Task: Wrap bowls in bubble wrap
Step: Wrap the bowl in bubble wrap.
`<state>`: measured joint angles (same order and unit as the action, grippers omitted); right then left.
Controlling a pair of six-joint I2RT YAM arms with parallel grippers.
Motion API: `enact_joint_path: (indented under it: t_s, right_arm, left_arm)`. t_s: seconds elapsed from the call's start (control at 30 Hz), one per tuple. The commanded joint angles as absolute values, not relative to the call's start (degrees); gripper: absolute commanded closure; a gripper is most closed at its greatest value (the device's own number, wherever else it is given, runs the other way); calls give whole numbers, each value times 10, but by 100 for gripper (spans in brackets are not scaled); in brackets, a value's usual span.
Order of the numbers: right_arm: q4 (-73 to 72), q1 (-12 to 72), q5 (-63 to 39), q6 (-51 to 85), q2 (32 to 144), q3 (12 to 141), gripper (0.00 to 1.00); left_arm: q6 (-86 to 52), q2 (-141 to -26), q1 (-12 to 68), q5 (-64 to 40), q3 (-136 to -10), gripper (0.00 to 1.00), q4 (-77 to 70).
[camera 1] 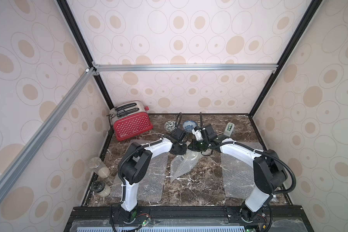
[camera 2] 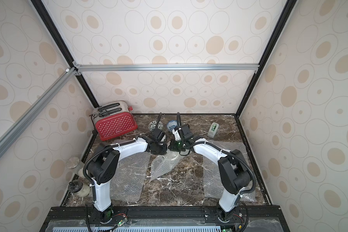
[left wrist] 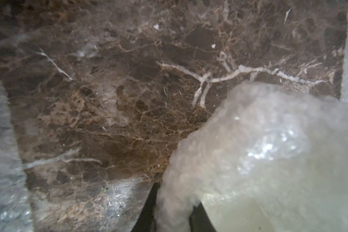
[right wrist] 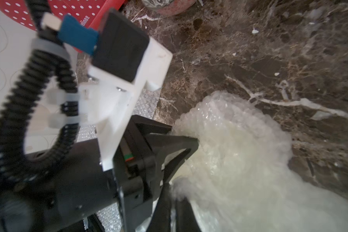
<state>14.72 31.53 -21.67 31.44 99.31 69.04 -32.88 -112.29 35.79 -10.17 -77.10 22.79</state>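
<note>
Glistening bubble wrap (right wrist: 239, 140) over cream bowl (left wrist: 241, 215)

The toaster (camera 1: 132, 122) blocks the far left corner of the surface (camera 1: 191, 192), two jars (camera 1: 99, 167) crowd its left edge, and two bowls (camera 1: 170, 125) and a tape dispenser (camera 1: 229, 129) stand near the far edge. The two arms (camera 1: 155, 146) meet over the bunched bubble wrap (camera 1: 182, 164) at the centre. Bare room lies open toward the near edge's middle.
</note>
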Motion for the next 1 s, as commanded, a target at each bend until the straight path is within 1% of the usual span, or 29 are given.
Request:
enact_joint_path:
  t_s: [0.0,0.23,0.67,0.87,0.97]
  right_arm:
    - [119,318,-193,317,1010,702,92]
    - [96,318,-169,325,1050,710,92]
    - [133,323,-148,306,1133,741,92]
    - [145,328,-142,302,1157,741,92]
    - [147,329,-139,300,1151,732,92]
  left_arm:
    - [-331,-1099,359,-102,-765,79,228]
    - [-332,-1096,361,-107,-763,79,224]
    - [-331,-1081,363,-123,-760,77,210]
    - [-337,-1066,363,-135,-756,73,207]
    - [-344,-1050,359,-133,-751,67,206]
